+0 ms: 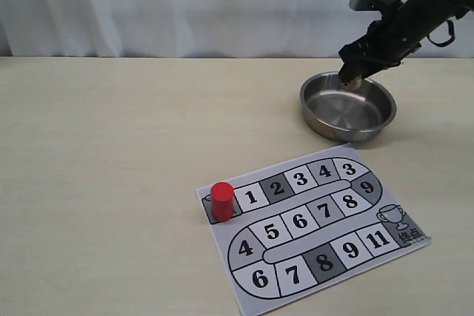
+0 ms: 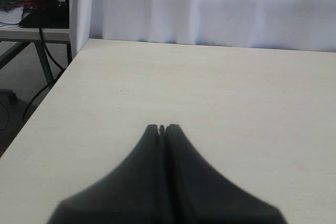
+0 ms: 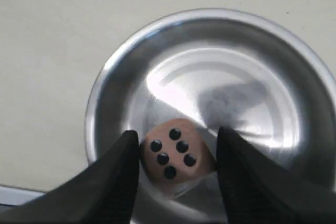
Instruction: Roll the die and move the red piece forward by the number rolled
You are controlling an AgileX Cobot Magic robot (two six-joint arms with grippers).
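One die (image 3: 176,153), pinched by the right pincer (image 3: 177,134) above the steel bowl (image 3: 113,77), should probably be released by opening fully.

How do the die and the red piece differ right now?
The die is a pale cube with dark pips; the red piece is a plain red cylinder. The die sits between the right gripper fingers over the steel bowl; the red piece stands free on the board, beside square 1. Both are small.
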